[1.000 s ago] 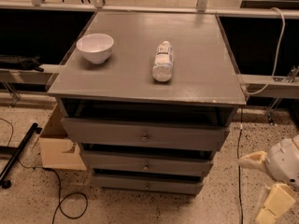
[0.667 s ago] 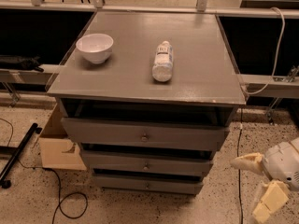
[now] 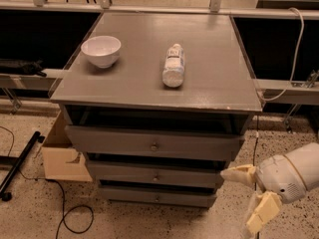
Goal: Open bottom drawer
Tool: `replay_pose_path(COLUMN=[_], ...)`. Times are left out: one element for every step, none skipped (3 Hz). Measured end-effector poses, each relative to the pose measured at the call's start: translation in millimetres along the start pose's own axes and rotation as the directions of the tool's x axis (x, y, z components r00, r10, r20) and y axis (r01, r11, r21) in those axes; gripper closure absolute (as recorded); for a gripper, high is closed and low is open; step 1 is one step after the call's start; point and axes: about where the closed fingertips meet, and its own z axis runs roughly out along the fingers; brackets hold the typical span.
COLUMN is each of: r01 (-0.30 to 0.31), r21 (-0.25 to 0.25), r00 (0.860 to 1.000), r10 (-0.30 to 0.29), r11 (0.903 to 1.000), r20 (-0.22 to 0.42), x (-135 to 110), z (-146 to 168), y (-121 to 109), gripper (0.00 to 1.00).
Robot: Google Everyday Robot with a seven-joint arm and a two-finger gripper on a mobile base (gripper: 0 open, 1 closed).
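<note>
Gripper hung low, just off the cabinet's front right corner, about level w/ the lowest two fronts. Fingers were spread wide, nothing held; the upper one nearly met the cabinet's right edge, the lower pointed to the floor.

Bottom drawer sat at the cabinet's foot, lowest of three, front looking near flush, i.e. not yet pulled. Its knob was at mid-front, well left of the gripper. Middle drawer and top drawer stood above it, each w/ a similar knob, the top one sticking out a bit.

Step in hand, as I read it: approach to the knob.

- Swing the gripper round to the cabinet's front, in line w/ the lowest knob, not the middle one; they're close together, so height is the thing to get right.
- Keep the fingers apart till they straddle the knob, then close firmly; it's small and round, prob. easy to slip off.
- Pull straight out from the cabinet, level, no sideways drag, or the drawer may bind.

Bowl and bottle on the cabinet's top: a jerk could set the lying bottle rolling. Box at the cabinet's left was out of the way.
</note>
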Motion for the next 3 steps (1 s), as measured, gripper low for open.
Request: replay_pose_path(r01=[0.008, 0.027, 0.002], r21=[-0.006, -0.016, -0.044], r00=[1.0, 0.994, 0.978], r10=[-0.008, -0.025, 0.007], r11=[0.9999, 0.9995, 0.999], r20=[0.026, 0.109, 0.21], x=[-1.4, -0.2, 24.2], z=[0.6, -5.2, 4.0], y=[0.4, 0.3, -2.9], gripper=[0.0, 0.0, 0.0])
